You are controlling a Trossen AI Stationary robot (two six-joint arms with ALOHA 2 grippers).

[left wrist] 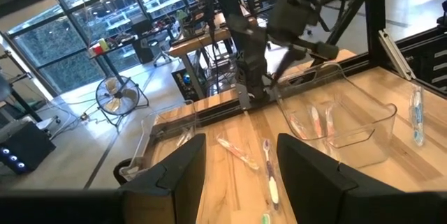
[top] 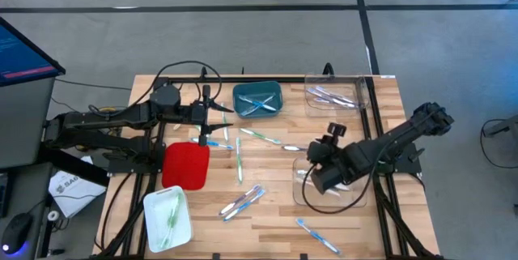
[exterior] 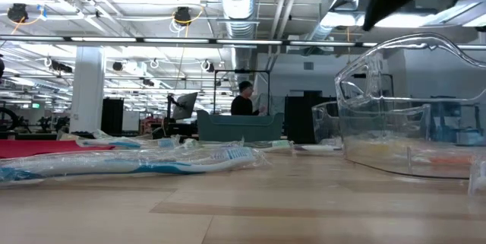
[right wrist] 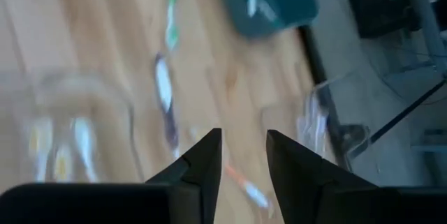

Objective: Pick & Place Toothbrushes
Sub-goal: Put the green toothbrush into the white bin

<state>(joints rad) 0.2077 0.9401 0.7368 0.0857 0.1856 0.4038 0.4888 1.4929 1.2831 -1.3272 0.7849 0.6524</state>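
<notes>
Wooden table (top: 267, 228): toothbrushes are scattered over it, mostly between the 2 arms; sorted ones are seen in 4 containers.
Containers: a teal bin (top: 257, 99) and a clear tray (top: 336, 95) at the far edge, a white tray (top: 167, 215) by a red cloth on the left, and a clear tub (top: 328, 185) on the right under the right arm.
Right arm: it is stretched in from the right edge, bent low over the clear tub.
Right gripper (top: 322, 177): it is held above the tub's left part. Its fingers (right wrist: 202, 165) are seen a little apart with nothing between them.
Key relation: a pink brush (right wrist: 244, 185) lies on bare wood just beyond the right fingertips, outside the tub. It is probably the stray brush (top: 293, 148) between tub and clear tray. Its long axis is judged to run obliquely across the finger gap, so some wrist turn is likely needed. The right arm is the nearer one.
Left arm: it is laid along the left side, reaching toward the table's middle.
Left gripper (top: 212, 114): it is parked beside the teal bin, fingers (left wrist: 178, 175) partly open and empty.
Nearest brushes to left: a green brush (top: 239, 159) and a blue brush (top: 217, 143) lie just ahead of it.
</notes>
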